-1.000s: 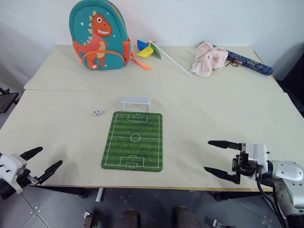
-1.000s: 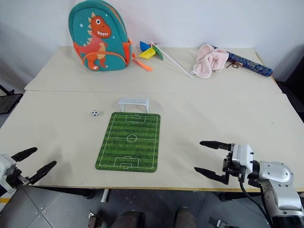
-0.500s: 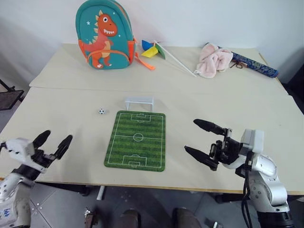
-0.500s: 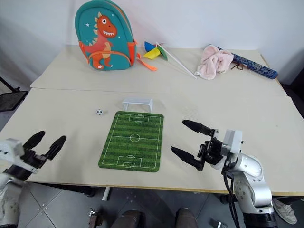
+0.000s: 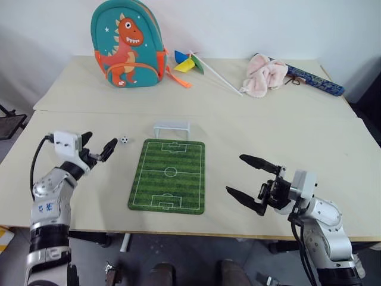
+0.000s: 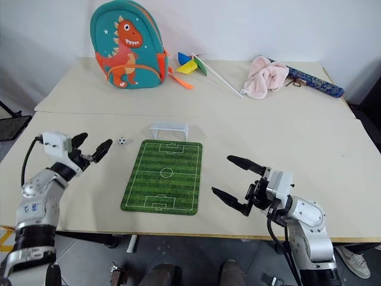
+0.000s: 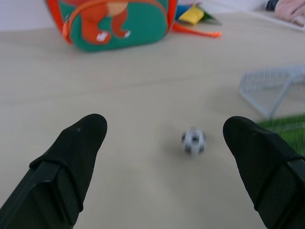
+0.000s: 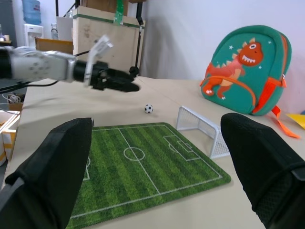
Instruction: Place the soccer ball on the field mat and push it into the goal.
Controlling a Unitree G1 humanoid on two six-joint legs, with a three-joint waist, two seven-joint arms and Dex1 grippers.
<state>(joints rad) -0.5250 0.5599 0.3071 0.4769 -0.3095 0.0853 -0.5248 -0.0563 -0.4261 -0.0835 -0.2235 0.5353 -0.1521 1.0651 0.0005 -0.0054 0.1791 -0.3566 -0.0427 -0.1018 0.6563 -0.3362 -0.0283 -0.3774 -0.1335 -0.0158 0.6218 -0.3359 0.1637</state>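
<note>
We saw a pale table (image 5: 309, 137) spanning nearly the whole head-camera frame, with a seam running across it in the upper third. In the upper left of the frame stood a teal backpack (image 5: 125, 44) with an orange dinosaur on it, upright near the wall. To its right lay a coloured pinwheel (image 5: 190, 63) on a white stick, and further right a pink plush item (image 5: 262, 74) beside a dark blue patterned object (image 5: 312, 78) in the upper right. The field mat (image 5: 169, 175) lay flat at the centre of the frame, its long side running away from us. The goal (image 5: 171, 129) stood just past the mat's far short edge, upright and right up against the mat. In the lower right, we found the right gripper (image 5: 246, 177) with its two black fingers spread wide and nothing between them, hanging above the bare table right of the mat. At mid left, the left gripper (image 5: 98, 146) was likewise spread wide and empty, pointing toward the soccer ball (image 5: 124, 140). The ball sat on the bare table just left of the goal and off the mat, close ahead of the left fingertips (image 7: 88, 129) but not touching them.
</note>
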